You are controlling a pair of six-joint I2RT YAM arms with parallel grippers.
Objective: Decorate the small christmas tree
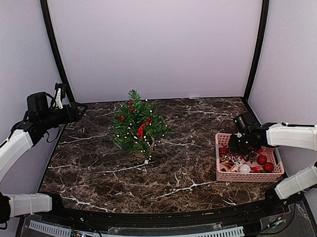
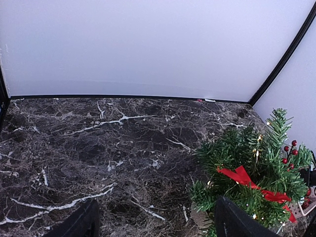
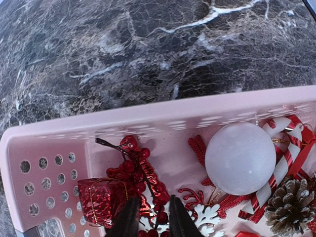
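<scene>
— At mid-table the small christmas tree (image 1: 139, 124) is seen standing upright, its long axis vertical. How is it placed from the claws?
— It is found to the left of the right gripper (image 1: 237, 145), well apart, and to the right of the left gripper (image 1: 77, 112), which is judged somewhat nearer. It is also caught at the lower right of the left wrist view.
— And what is held?
— Nothing by the left gripper: its fingers (image 2: 84, 224) are spread wide over the bare marble table (image 2: 123, 138). The right gripper is positioned low in the pink basket (image 3: 148, 116) at the right edge. Its fingers (image 3: 129, 219) are parted by a narrow gap only, and a red berry sprig (image 3: 133, 170) is seen in that gap. Whether the sprig is pinched or merely touched cannot be told.
— What is called for next?
— A firm hold on the sprig is judged to be needed first, then a carry leftward to the tree, with the white ball (image 3: 240, 158) and pine cone (image 3: 291, 200) left in the basket
</scene>
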